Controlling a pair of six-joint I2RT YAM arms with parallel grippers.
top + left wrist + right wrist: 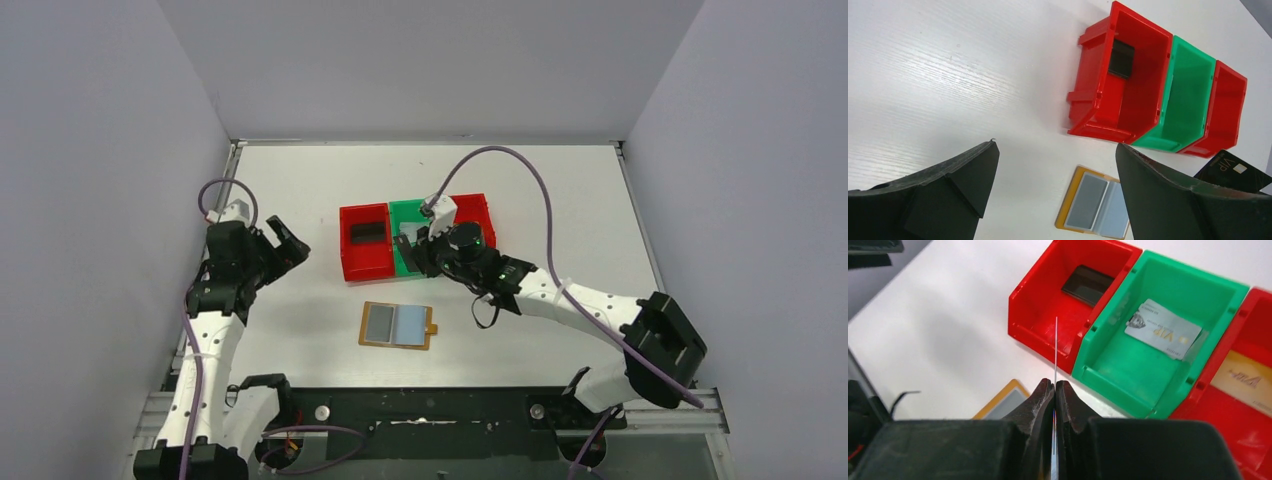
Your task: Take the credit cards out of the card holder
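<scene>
- Smooth white table [300,190], faint grain across the surface.
- Open and flat on that table, just in front of the bins: the card holder [397,324], tan-brown rim, two pale blue-grey sleeves side by side, small tab on one edge.
- Three glossy moulded plastic bins in a touching row, each an open-topped box with a low front lip: left red bin [1033,340], green bin [1118,392], right red bin [1213,435].
- In the left red bin, a flat black card [1088,284] toward the back.
- In the green bin, a silver-grey card [1163,330], printed, lying askew on the floor.
- In the right red bin, an orange-brown card [1243,382], flat, partly cut off by the picture edge.
- Right gripper [1054,385] well above the front of the green bin, dark fingers pressed together, pinching a thin card [1056,350] seen edge-on as a pale line.
- In the left wrist view, a black VIP card [1233,167] with a chip, past the right finger; cannot tell whether the same as the pinched one.
- Left gripper [1057,145] spread wide, matte black wedge-shaped fingers holding nothing, above bare table, well apart from the bins and holder.
</scene>
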